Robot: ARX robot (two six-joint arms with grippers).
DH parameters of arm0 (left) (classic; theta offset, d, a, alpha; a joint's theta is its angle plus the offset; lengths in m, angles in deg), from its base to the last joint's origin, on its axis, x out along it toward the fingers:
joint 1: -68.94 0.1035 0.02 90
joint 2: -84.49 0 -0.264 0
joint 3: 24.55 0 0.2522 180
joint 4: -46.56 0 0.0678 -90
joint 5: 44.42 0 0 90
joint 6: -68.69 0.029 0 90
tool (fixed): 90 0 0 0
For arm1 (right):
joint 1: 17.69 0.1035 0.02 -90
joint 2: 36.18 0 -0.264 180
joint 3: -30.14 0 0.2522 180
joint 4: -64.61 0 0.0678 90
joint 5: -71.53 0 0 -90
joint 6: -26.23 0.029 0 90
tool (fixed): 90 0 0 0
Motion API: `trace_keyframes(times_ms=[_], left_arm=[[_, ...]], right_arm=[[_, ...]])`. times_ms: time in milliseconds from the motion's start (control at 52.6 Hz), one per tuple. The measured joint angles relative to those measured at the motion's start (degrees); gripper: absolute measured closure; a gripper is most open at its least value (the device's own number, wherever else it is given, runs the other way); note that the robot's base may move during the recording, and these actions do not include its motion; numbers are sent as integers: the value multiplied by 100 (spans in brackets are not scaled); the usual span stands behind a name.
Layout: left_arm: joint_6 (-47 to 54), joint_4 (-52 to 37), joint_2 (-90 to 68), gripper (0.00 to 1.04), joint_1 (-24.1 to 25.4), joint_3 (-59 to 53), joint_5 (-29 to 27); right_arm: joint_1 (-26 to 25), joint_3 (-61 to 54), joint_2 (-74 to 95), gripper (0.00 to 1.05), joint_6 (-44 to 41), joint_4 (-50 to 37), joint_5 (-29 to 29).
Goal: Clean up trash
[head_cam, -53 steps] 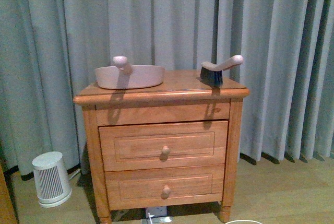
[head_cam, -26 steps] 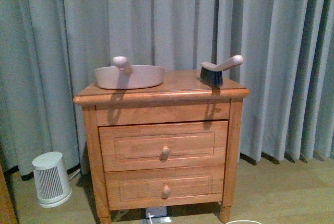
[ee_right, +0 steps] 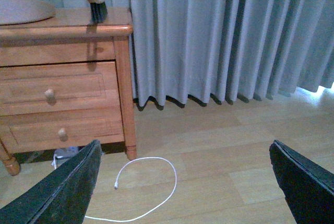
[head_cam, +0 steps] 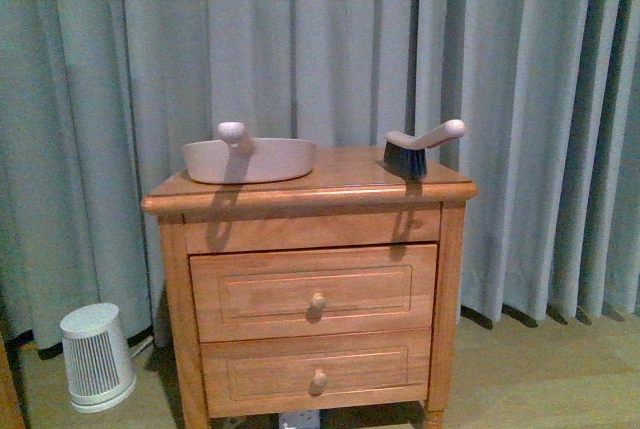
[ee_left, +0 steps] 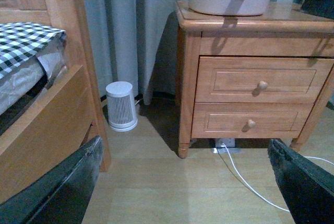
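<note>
The front view tips up a touch and the nightstand (head_cam: pixel 310 249) slides lower in frame. No tissue wad shows anywhere. Left gripper (ee_left: pixel 183 182) and right gripper (ee_right: pixel 183 182) gape wide, empty, so the search goes on.

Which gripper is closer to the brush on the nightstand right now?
Right, probably. The right gripper faces the brush end of the nightstand. The left gripper sits off the dustpan end, with the brush cut off at its view's edge.
</note>
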Motion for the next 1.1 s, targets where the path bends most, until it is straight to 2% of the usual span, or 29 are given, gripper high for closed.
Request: trace_keyframes(times_ms=[1102], left_arm=[[0,0,0,8,0,0,0]], right_arm=[[0,0,0,7,0,2,2]])
